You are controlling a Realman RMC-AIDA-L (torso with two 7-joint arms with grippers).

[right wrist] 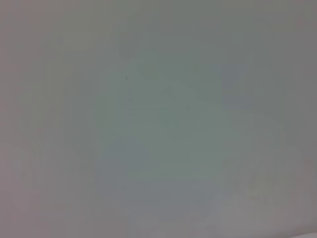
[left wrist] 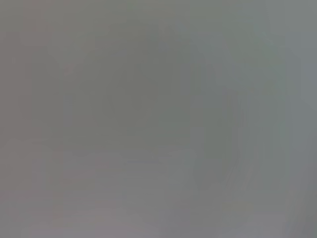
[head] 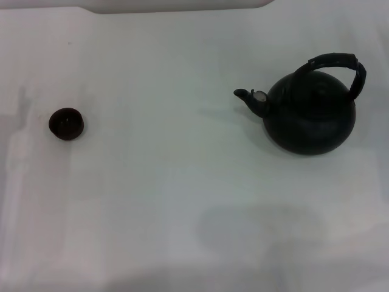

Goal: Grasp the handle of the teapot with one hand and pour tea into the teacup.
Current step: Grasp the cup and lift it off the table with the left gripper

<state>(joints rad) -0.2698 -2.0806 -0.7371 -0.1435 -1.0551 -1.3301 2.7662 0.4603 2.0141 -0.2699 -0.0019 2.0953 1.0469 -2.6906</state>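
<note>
The black teapot [head: 310, 115] stands upright on the white table [head: 182, 201] at the right in the head view, its short spout pointing left with a pale spot near the tip. Its ribbed black handle [head: 340, 66] arches over the top, leaning to the right. The tiny dark teacup [head: 66, 123] stands at the left, far from the teapot. Neither gripper shows in any view. Both wrist views show only a plain pale surface.
A pale raised edge [head: 176, 5] runs along the back of the table. A faint shadow lies on the table near the front, right of centre.
</note>
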